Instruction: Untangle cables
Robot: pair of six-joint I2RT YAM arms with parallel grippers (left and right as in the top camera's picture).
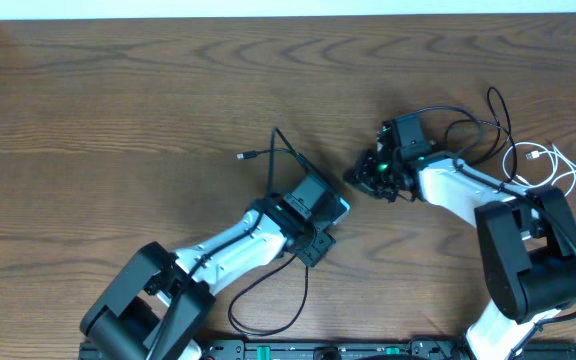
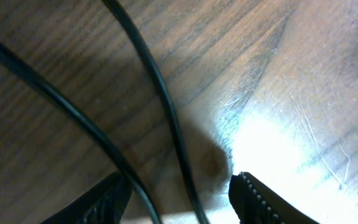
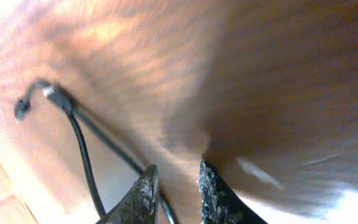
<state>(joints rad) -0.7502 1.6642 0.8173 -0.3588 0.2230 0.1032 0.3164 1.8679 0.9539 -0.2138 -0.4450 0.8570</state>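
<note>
A thin black cord (image 1: 286,152) with a small plug (image 1: 243,156) lies at mid-table and runs in under my left gripper (image 1: 328,205). In the left wrist view two black cord strands (image 2: 166,106) pass between the left fingers (image 2: 253,199), which stand apart without pressing them. My right gripper (image 1: 368,178) hovers just right of the left one. Its fingers (image 3: 213,193) are slightly parted low over the wood. A black cord (image 3: 82,162) with a plug end (image 3: 55,93) runs past the left finger. More black cords (image 1: 468,128) and a white cord (image 1: 553,165) lie far right.
A thin black wire loop (image 1: 288,300) lies near the table's front edge beside the left arm. The right arm's base (image 1: 528,260) stands at the right front, well in front of the white cord. Bare wood fills the left and far side of the table (image 1: 118,90).
</note>
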